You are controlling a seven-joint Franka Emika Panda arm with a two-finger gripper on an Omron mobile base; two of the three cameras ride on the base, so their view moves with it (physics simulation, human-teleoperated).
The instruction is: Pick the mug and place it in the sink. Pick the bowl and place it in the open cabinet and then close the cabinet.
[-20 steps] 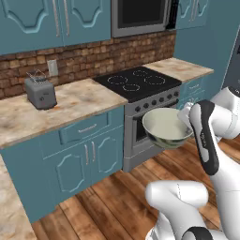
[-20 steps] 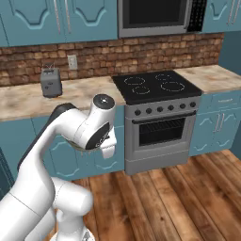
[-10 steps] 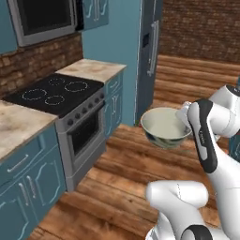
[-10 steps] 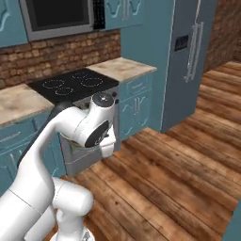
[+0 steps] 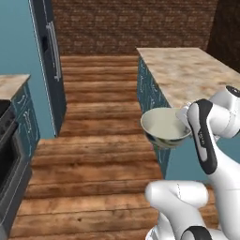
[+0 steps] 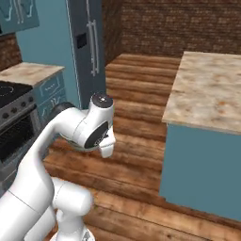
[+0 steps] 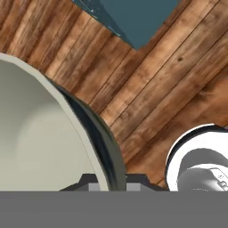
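Bowl [image 5: 165,126] is up in the air, carried at the arm's wrist over the wooden floor [image 5: 98,154], just beside the near corner of the island bench [image 5: 187,70]. Claw [image 7: 111,180] is pinched nearly shut on the bowl rim; in the hand view the wall runs down between the tips, cream inside to the left, dark outside to the right. Bowl sits roughly level, slightly tipped toward the camera in the left base view.

Step in hand, as I read it: transporting the bowl to the open cabinet. No open cabinet door can be made out here; a tall grey-blue fridge with silver handles [image 6: 94,42] stands across the floor, doors shut as far as I can tell.

To do it well:
- keep the rim pinch firm; a rim grip on a wide bowl can let it swing
- keep the wrist steady and the bowl level while the base drives
- pass clear of the island bench corner
- line up square to the shelf before reaching in.
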